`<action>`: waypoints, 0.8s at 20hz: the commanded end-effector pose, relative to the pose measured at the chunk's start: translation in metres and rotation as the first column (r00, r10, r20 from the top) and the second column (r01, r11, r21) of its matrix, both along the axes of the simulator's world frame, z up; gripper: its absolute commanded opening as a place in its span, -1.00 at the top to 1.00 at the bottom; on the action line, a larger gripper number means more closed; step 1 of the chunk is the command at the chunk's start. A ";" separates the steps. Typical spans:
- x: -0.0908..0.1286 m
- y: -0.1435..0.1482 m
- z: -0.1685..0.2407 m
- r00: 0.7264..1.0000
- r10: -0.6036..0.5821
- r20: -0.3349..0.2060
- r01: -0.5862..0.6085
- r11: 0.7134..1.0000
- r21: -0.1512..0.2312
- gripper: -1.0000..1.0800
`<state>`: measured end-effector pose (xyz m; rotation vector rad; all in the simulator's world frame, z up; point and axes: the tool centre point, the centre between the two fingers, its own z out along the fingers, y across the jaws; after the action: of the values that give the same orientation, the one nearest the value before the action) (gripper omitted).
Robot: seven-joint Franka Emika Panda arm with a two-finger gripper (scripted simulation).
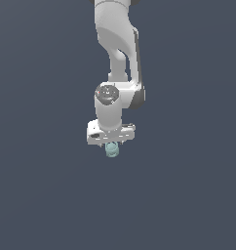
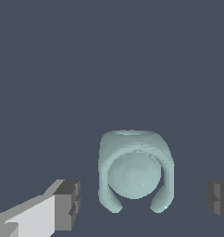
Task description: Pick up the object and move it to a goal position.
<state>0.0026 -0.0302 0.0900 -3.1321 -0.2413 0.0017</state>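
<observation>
Two spread pads (image 2: 67,203) of the gripper (image 2: 144,203) flank the teal-green object (image 2: 134,173) without touching it.

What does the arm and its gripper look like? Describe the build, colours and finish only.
The arm is glossy white with rounded, tube-like segments and dark grey trim at the joints. One joint carries a round, shiny dark grey cap. The gripper has a wide white body and blocky dark grey fingertip pads. No cables show.
</observation>
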 end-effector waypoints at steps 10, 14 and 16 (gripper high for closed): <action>-0.001 0.000 -0.043 1.000 0.005 0.001 -0.005 1.000 0.000 -0.92; 0.000 0.000 -0.050 1.000 0.005 0.001 -0.005 1.000 0.000 -0.92; 0.000 0.000 -0.051 1.000 0.005 0.001 -0.005 1.000 0.000 1.00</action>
<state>0.0023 -0.0305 0.0403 -3.1317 -0.2486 0.0009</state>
